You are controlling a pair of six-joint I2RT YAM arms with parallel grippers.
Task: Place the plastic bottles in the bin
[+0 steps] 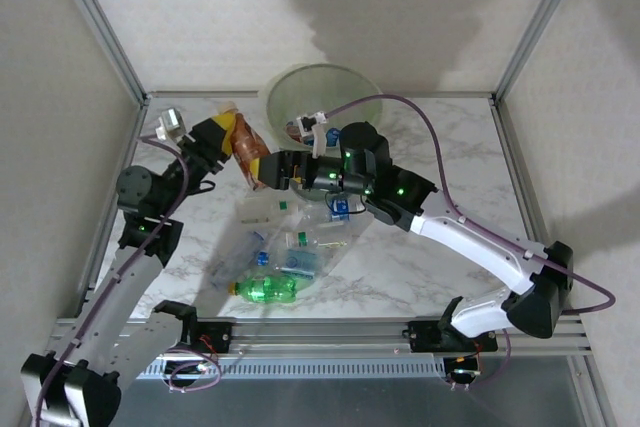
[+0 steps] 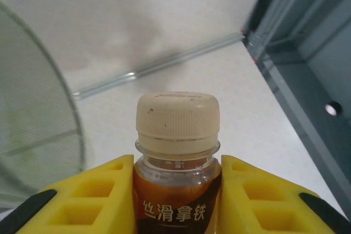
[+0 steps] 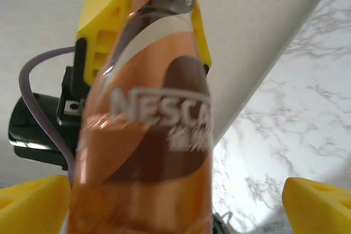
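The task is at an early stage, as far as one can judge. The left pincer [image 1: 238, 139] is clenched on the neck of a brown coffee bottle [image 1: 252, 159] and holds it in the air above the bench [image 1: 450, 147], just beside the bin [image 1: 330, 82] but not over its opening. In the left wrist view the yellow fingers [image 2: 88, 201] press on both sides of the neck, under the cream cap [image 2: 177, 116], and the bin wall is at the left edge. The right pincer [image 1: 280, 169] is released, with its jaws wide apart; in the right wrist view its fingers [image 3: 33, 201] stand on either side of the lower body of the same bottle without touching it. It looks like a handover, or help for the drop, but I cannot be sure. A pile of bottles [image 1: 285, 242], clear with blue parts, and one green bottle [image 1: 268, 290] lie on the bench near the arms, so most of the work is left. Whether any bottle is already inside the bin I cannot tell.
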